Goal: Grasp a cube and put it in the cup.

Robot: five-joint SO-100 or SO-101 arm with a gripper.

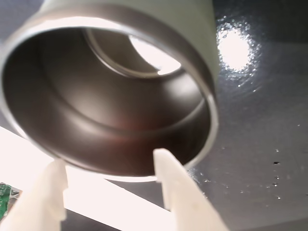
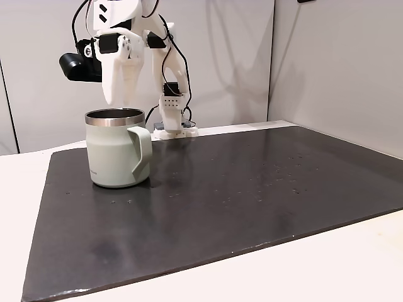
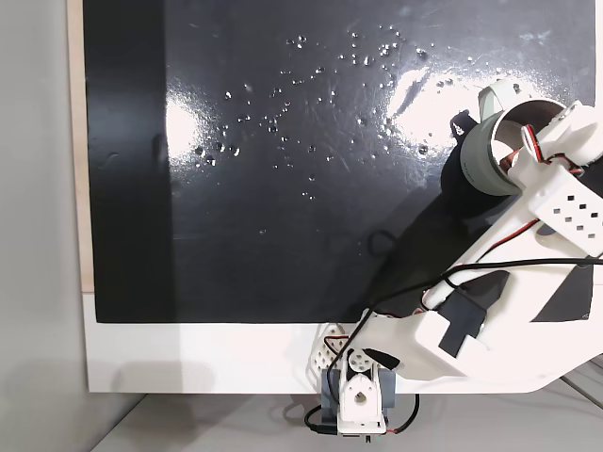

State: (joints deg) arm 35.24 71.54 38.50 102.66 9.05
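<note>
1. Dark, glossy mat covers a white table; it is flat, rectangular, flecked with small pale specks, and throws back bright glare spots in the wrist view and in a fixed view. Plain pale wall panels stand behind.

2. One cup stands upright on the mat, at the left in a fixed view: matte sage-green body, steel rim, angular handle pointing right. Its inside is smooth brushed metal with a ringed floor, seen from above in the wrist view. From above in a fixed view it sits at the right edge, partly under the arm.

3. One arm, white plastic with black cables, rises from a base behind the mat.

4. One gripper hangs just above the cup's rim, not touching it. In the wrist view its two white, matte, tapered fingers stand moderately apart with bare space between them.

5. Cube: I cannot tell where it is; no red-orange block shows between the fingers or on the mat.
</note>
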